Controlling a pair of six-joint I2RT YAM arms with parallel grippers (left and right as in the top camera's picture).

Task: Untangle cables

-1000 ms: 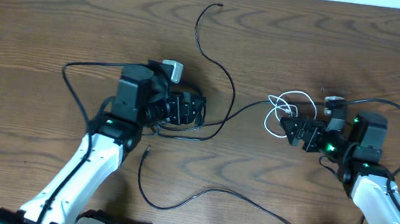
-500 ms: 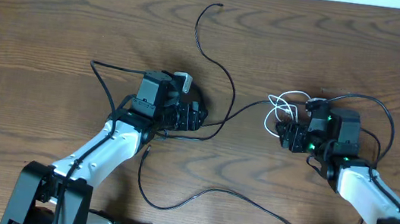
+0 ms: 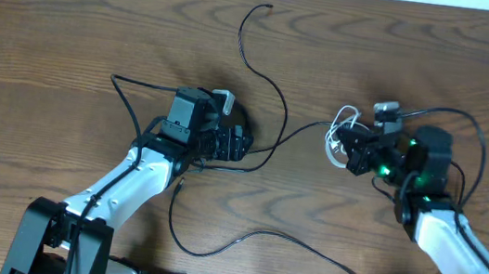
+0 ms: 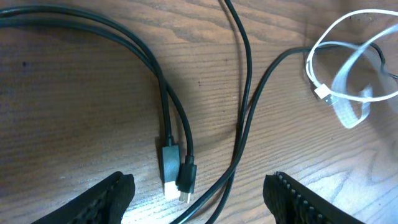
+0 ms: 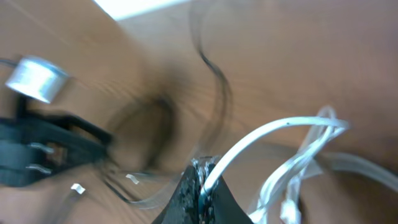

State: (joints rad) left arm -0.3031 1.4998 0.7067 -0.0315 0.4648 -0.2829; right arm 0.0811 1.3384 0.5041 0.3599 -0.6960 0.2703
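The white cable (image 3: 342, 136) lies bunched in small loops right of the table's middle. My right jaws are closed on one strand of it, and the right wrist view, blurred as it is, shows that strand running into the pinch. A long black cable (image 3: 269, 76) comes down from the far side of the table (image 3: 53, 20), and another one crossing it reaches the white loops, seemingly touching them. Whether it threads through a loop or only lies against it I cannot tell.

That is my main worry. If I pull while the black line is caught inside, the loops will cinch and the knot will tighten rather than open. I also hold only a thin strand at my tips, so a sharp tug could strip it out of the pinch.

My left jaws hang open over two plug ends (image 4: 176, 173) lying side by side, gripping nothing. With nothing pinned there, I judge a pull from the right would drag the whole tangle across the wood instead of separating it. A plug could also snag on the crossing cords. The black cable (image 3: 241, 240) near the front edge lies well apart.
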